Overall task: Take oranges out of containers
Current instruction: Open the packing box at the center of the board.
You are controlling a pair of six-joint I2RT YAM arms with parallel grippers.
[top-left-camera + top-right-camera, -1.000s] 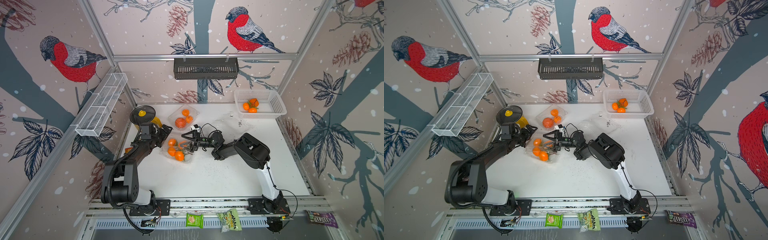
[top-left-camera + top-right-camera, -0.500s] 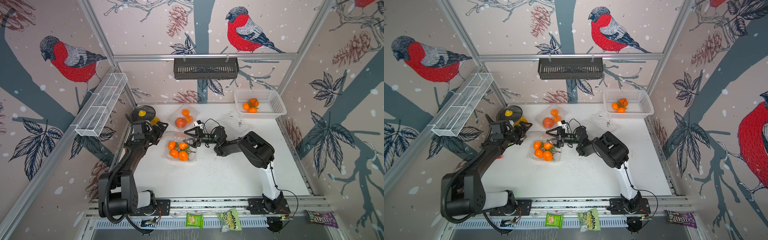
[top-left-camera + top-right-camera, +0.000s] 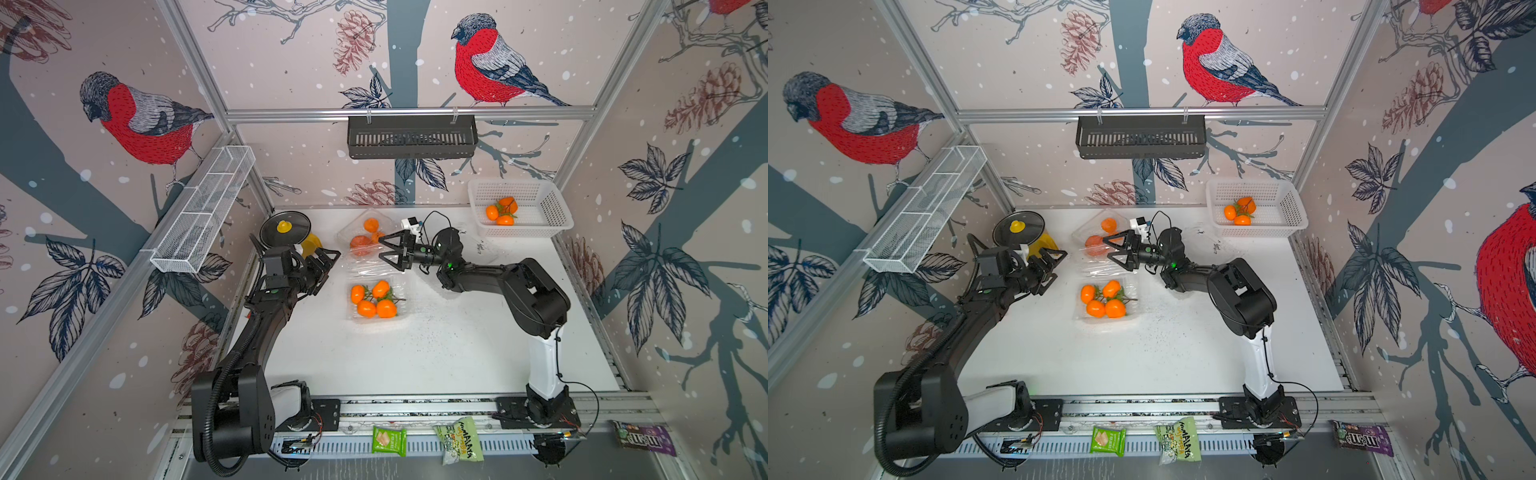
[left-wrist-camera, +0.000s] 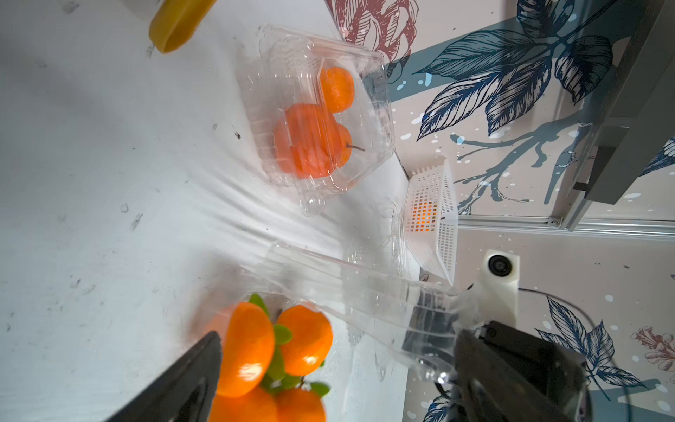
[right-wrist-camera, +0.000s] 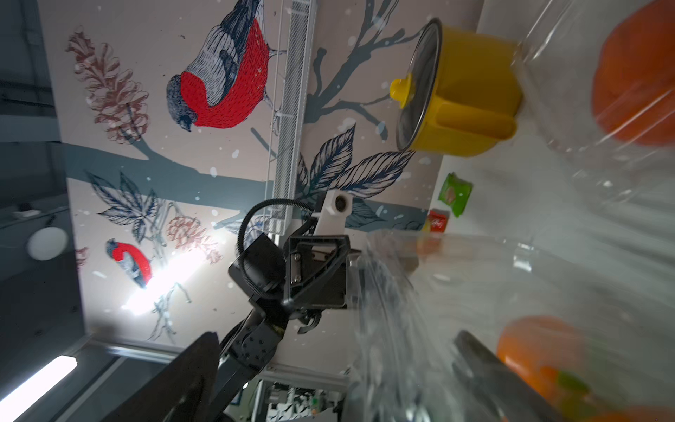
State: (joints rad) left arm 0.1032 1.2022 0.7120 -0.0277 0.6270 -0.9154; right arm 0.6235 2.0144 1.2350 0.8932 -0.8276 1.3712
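White tabletop (image 3: 415, 361), bullfinch wallpaper (image 3: 291, 50) all round. In both top views, four oranges (image 3: 374, 300) sit in the open clamshell container (image 3: 402, 316) mid-tabletop. Left pincer (image 3: 326, 270) and right pincer (image 3: 380, 246) flank its raised lid (image 3: 365, 268), both spread wide. Left wrist: more oranges inside the closed container (image 4: 369, 120) beyond. Right wrist: yellow pot (image 5: 471, 109), blurred clear plastic up close.

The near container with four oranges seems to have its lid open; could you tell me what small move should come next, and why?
Probably lower the right gripper onto the orange nearest it in the near container. The lid is open, the four oranges lie exposed, and the gripper hovers open and empty behind them; the left gripper is also open.
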